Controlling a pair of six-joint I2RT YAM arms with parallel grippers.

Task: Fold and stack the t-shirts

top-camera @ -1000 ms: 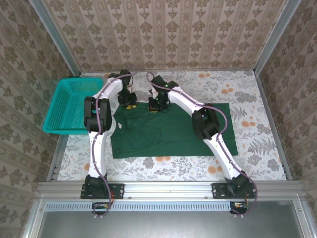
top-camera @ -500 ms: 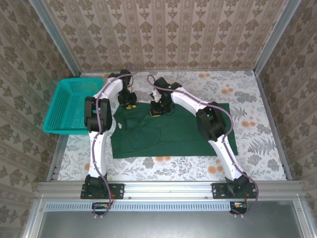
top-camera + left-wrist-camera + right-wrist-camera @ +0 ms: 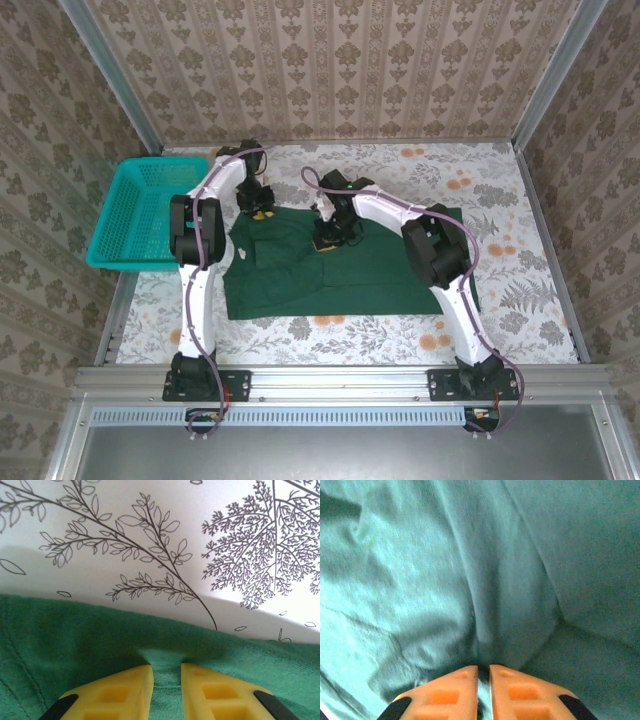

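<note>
**Right tool (image 3: 328, 243) drags cloth inward**

Green t-shirt (image 3: 350, 275) lies spread on surface (image 3: 500, 190), under both tools. Left tool (image 3: 166, 672) narrow, pinching far edge. Right has come nearward; narrow, grip can't tell. First fold prob. underway.

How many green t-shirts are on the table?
1. The green t-shirt lies spread across the middle of the table, right of the teal basket. Another could hide beneath it; I cannot tell.
</note>
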